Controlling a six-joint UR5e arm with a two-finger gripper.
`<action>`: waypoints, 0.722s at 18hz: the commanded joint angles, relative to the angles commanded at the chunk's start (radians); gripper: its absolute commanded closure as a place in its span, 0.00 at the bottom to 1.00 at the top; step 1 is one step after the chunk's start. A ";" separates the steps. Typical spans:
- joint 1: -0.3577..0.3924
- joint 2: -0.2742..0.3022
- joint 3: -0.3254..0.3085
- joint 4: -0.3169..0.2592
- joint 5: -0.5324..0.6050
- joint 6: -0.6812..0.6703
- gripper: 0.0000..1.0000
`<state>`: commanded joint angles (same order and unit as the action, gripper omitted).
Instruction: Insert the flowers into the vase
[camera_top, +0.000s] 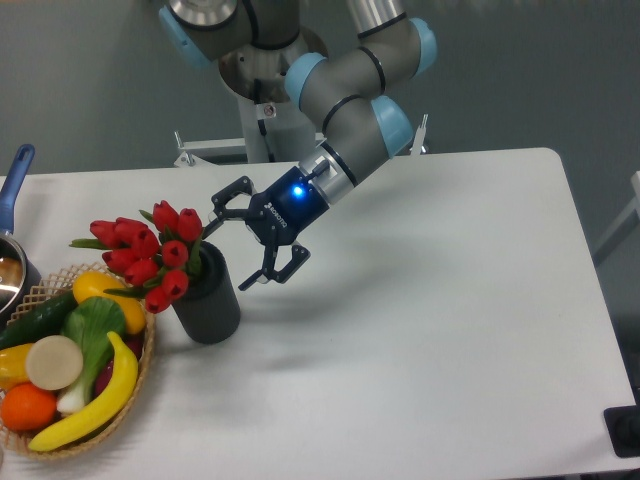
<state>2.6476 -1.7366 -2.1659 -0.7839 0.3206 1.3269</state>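
The flowers (145, 252), a bunch of red tulip buds with green leaves, stand in the mouth of the vase (208, 300), a dark matte cylinder on the white table. The buds lean out to the left over the basket. My gripper (238, 240) is open and empty, its two fingers spread wide just right of the vase's top. It points left and down towards the vase and touches neither the flowers nor the vase.
A woven basket (140, 375) with a banana, an orange, a cucumber and green vegetables stands at the front left, next to the vase. A pot with a blue handle (14, 180) is at the left edge. A metal stand (215, 150) sits behind the table.
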 joint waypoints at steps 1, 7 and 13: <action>0.011 0.006 -0.005 0.000 0.000 0.000 0.00; 0.063 0.032 0.024 0.000 0.171 -0.002 0.00; 0.118 0.019 0.139 -0.002 0.446 -0.005 0.00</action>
<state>2.7657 -1.7180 -2.0266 -0.7854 0.7665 1.3223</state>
